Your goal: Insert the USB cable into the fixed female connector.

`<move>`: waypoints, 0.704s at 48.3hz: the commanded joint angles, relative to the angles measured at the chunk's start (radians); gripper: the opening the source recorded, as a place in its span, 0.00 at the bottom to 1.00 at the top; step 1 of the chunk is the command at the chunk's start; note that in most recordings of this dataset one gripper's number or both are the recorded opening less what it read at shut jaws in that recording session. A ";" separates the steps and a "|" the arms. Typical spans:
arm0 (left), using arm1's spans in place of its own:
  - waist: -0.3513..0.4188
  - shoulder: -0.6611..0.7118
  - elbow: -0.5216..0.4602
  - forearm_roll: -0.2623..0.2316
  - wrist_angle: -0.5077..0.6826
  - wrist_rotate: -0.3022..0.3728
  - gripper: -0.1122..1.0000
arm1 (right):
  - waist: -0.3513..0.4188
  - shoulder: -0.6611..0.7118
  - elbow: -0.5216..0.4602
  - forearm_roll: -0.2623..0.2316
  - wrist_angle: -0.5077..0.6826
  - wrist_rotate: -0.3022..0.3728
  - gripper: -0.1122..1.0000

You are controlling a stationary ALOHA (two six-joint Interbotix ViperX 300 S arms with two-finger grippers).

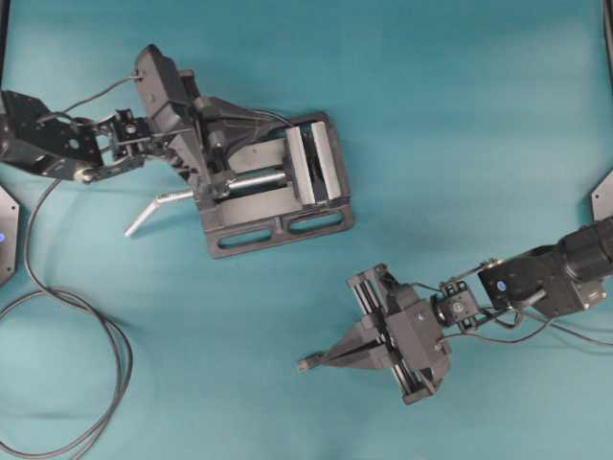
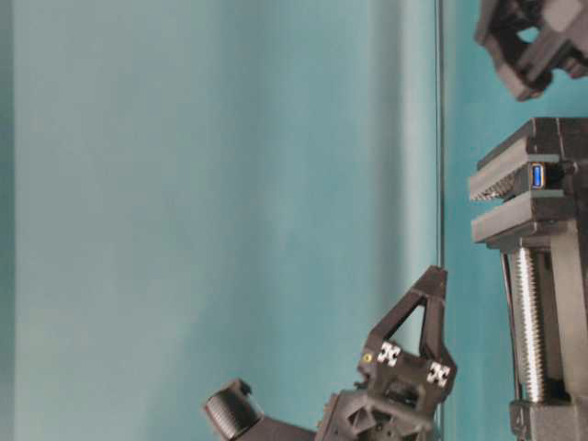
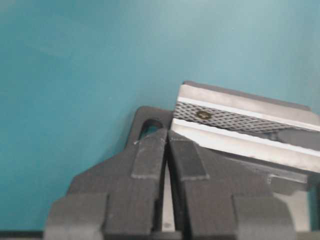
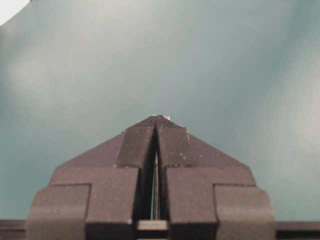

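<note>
The USB cable's plug [image 1: 308, 363] is pinched in the closed right gripper [image 1: 330, 360] near the table's front edge, well apart from the vise-clamped female connector [image 2: 537, 175], beside which the left gripper [image 1: 230, 153] is closed empty; insertion remains.

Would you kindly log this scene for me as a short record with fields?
left gripper: shut, tips beside the vise
right gripper: shut on the USB cable, plug poking out past its tips
fixed female connector: clamped between the vise jaws, blue port showing
plug and connector: well apart, not yet inserted
</note>
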 commanded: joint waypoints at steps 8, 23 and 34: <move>-0.032 -0.107 0.031 0.005 0.018 0.014 0.56 | -0.003 0.023 -0.025 -0.002 -0.023 0.014 0.11; -0.092 -0.202 0.043 0.020 0.140 0.021 0.99 | -0.003 0.023 -0.043 0.002 -0.017 0.037 0.72; -0.094 -0.264 0.066 0.021 0.195 0.020 1.00 | -0.012 0.055 -0.063 0.008 -0.017 0.041 0.67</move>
